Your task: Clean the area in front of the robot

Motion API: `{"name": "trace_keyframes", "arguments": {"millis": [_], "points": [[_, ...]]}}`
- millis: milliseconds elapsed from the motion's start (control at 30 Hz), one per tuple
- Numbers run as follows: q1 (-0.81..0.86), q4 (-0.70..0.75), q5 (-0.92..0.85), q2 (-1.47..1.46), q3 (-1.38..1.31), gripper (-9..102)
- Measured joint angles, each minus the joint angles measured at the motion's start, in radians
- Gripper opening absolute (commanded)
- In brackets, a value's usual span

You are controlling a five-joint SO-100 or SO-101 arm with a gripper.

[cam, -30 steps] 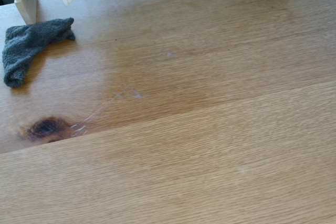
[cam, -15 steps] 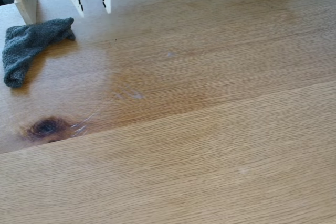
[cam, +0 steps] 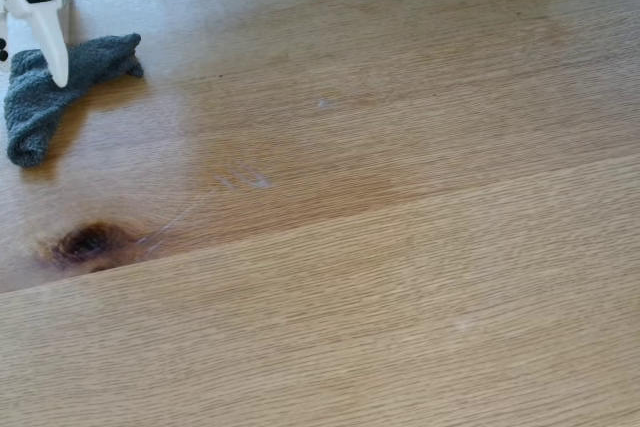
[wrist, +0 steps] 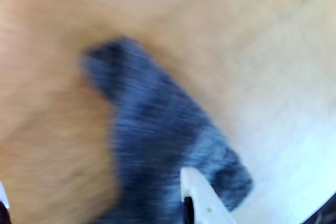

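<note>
Honey-brown plank surface (cam: 400, 277) bears a dark knot (cam: 88, 243) and whitish smears (cam: 250, 180). A grey cloth (cam: 50, 97) lies at its far-left corner beneath the fingers (cam: 50, 42); finger spread cannot be told. Remaining surface lies open.

— What do you see of the robot (cam: 35, 7) in the fixed view?
— White plastic, a black block set in it, and one long tapered finger (cam: 55, 47) with a rounded tip.
— And your wrist view?
— Blurred: a white pointed finger (wrist: 202, 195) with a dark slot.

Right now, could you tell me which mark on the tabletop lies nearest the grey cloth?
The dark knot, just below the grey cloth in the fixed view; the whitish smears lie farther right.
</note>
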Motion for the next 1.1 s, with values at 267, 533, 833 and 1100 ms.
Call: {"name": "trace_keyframes", "arguments": {"millis": [267, 533, 833, 1100], "points": [[0.133, -0.095, -0.190, -0.273, -0.021, 27], [0.129, -0.137, -0.253, -0.367, -0.046, 10], [0.044, -0.095, -0.193, -0.348, -0.052, 0], [-0.249, 0.135, -0.028, -0.117, -0.052, 0]]}}
